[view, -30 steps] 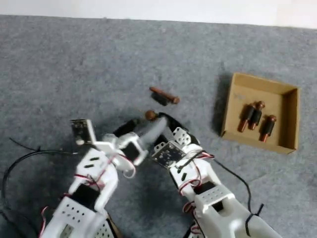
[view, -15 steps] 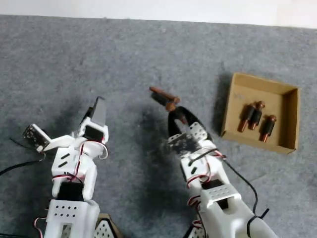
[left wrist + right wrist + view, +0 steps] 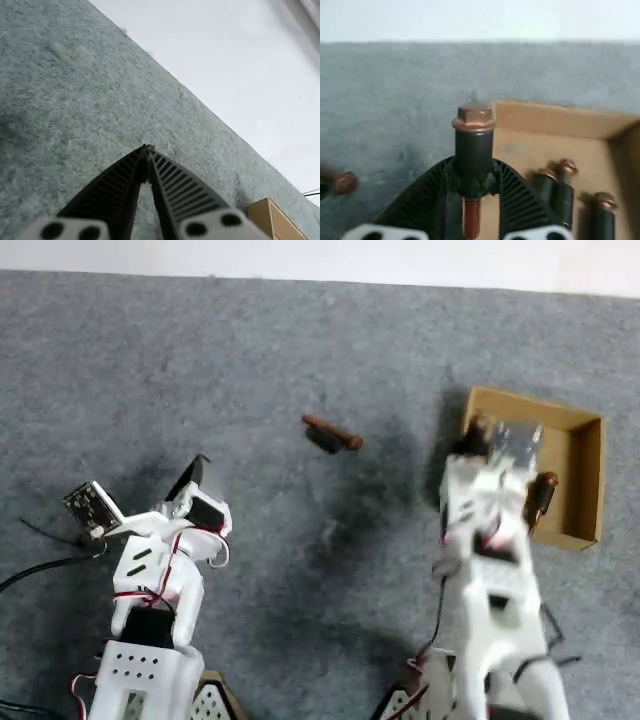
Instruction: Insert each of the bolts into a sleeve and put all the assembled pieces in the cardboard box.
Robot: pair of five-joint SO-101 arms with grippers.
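My right gripper (image 3: pixel 472 175) is shut on an assembled piece (image 3: pixel 473 142), a copper bolt standing upright in a black sleeve. It hangs over the near-left edge of the cardboard box (image 3: pixel 540 122), and in the high view the right gripper (image 3: pixel 476 432) is at the box (image 3: pixel 575 430) left wall. Three assembled pieces (image 3: pixel 559 182) lie inside the box. A loose copper bolt (image 3: pixel 334 430) lies with a black sleeve (image 3: pixel 322 442) on the carpet at mid-table. My left gripper (image 3: pixel 195 472) is shut and holds nothing, low at the left; its fingertips (image 3: pixel 145 150) meet above bare carpet.
Grey carpet (image 3: pixel 300 340) covers the table, with a white wall beyond its far edge. The box corner (image 3: pixel 272 220) shows far off in the left wrist view. Cables trail beside the left arm's base (image 3: pixel 30 560).
The right arm has swung from mid-table to the box's left edge with the assembled piece in its gripper. The left arm has moved away to the left and its gripper has closed.
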